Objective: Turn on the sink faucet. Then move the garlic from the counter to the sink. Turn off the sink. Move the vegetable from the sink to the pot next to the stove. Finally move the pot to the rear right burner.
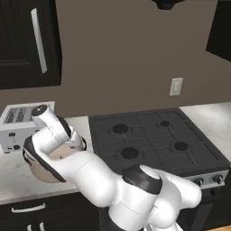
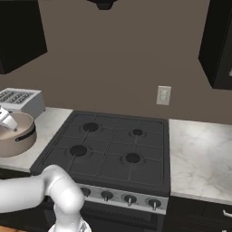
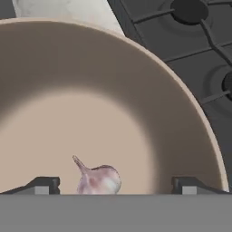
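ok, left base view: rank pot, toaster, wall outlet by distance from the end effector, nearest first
1. Pot: directly under the end effector, on the counter left of the stove, garlic inside.
2. Toaster: just behind the pot, far left.
3. Outlet: on the back wall, right, beyond the stove.

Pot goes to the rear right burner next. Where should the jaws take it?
Take the pot by its rim wall, from straight above, one jaw inside. It sits upright and open beside the stove, with the garlic on its floor.

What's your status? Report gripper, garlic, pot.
Gripper open, over the pot. Garlic lying loose on the pot floor. Pot on the counter left of the stove; burners bare.
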